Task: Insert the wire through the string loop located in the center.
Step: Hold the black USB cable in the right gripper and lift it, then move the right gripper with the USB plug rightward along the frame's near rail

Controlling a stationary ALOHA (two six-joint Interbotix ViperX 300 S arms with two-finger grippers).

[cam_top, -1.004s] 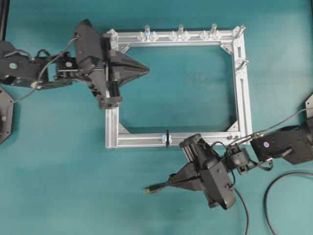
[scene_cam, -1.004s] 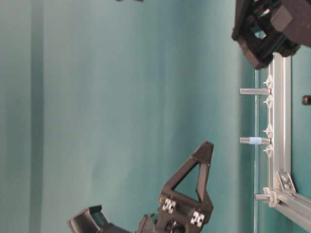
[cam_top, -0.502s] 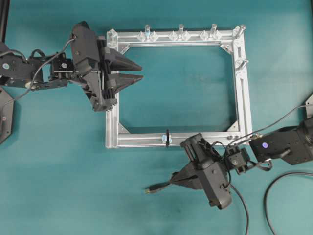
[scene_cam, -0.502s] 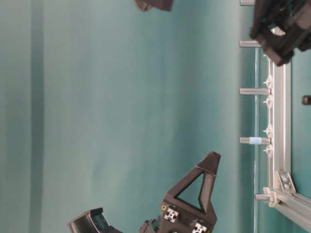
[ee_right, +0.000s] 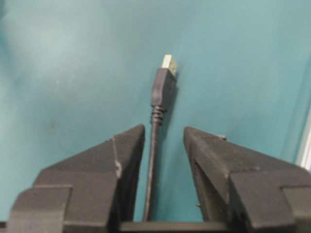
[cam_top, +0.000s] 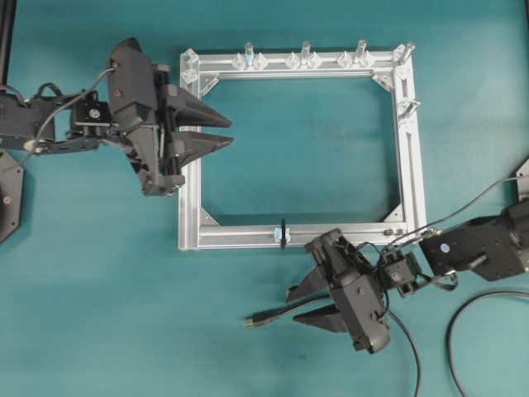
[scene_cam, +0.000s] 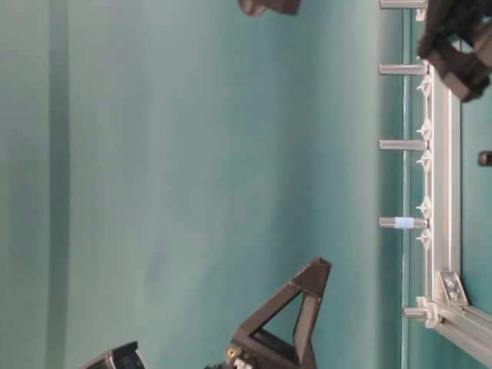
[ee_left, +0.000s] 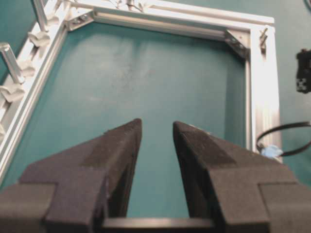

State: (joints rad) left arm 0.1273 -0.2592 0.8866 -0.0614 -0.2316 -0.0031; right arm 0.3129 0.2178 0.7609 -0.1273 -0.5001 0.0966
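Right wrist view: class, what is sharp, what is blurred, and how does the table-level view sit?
Right wrist view: the wire with its plug is fairly sharp, while the right claw looms soft-edged in front. Table-level view: turned sideways, the frame running down the right edge.

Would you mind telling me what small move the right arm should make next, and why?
Probably close the right gripper on the wire. Its jaws stand open with the cable running between them untouched, plug tip pointing away, and the string loop on the frame bar is not yet threaded.

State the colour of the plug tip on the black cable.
Metallic gold-silver, on the thin black cable's plug tip; clearest in the right wrist view.
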